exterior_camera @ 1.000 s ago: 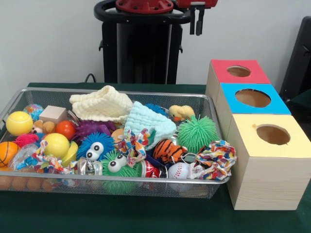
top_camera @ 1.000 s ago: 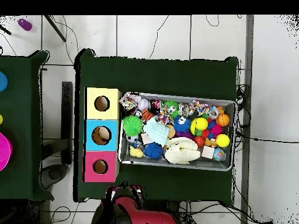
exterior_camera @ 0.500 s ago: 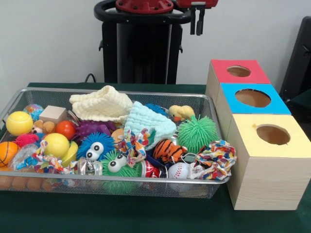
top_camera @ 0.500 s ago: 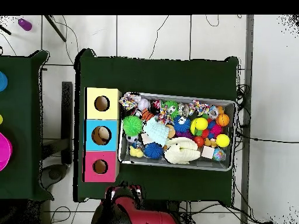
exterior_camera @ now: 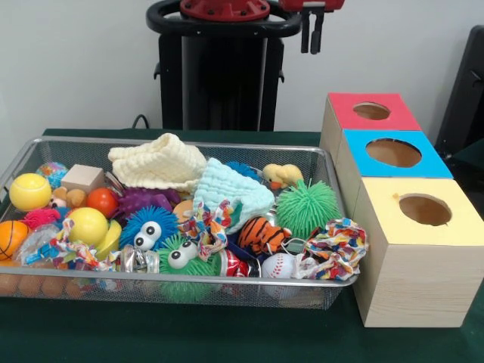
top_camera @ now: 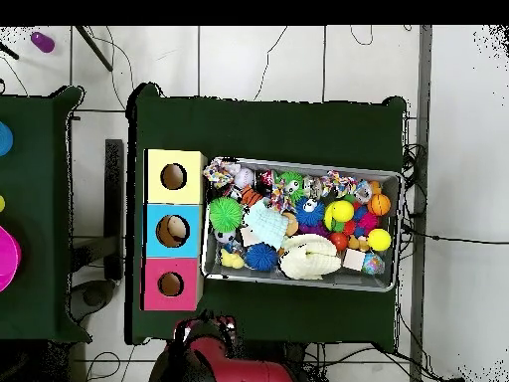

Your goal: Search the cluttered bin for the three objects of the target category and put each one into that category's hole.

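Observation:
The silver wire mesh bin [exterior_camera: 227, 280] lies on the green table, full of toys; in the overhead view its rim [top_camera: 298, 164] shows right of the boxes. Three braided patterned cloth toys lie along its near side in the front view: one at the right corner [exterior_camera: 333, 248], also in the overhead view [top_camera: 220, 173], one in the middle [exterior_camera: 204, 227], one at the left [exterior_camera: 64, 253]. My gripper [exterior_camera: 311, 34] hangs closed and empty high above the table's far side, well away from the bin.
Three wooden boxes with round holes stand right of the bin: red top [exterior_camera: 344, 106], blue top [exterior_camera: 355, 144], yellow top [exterior_camera: 378, 219]. The bin also holds pale yellow [exterior_camera: 159, 162] and mint [exterior_camera: 227, 189] washcloths, spiky balls [exterior_camera: 306, 206], and smooth balls. My black pedestal [exterior_camera: 219, 76] stands behind.
My gripper has shifted slightly to the right at the top of the front view. Nothing in the bin has moved.

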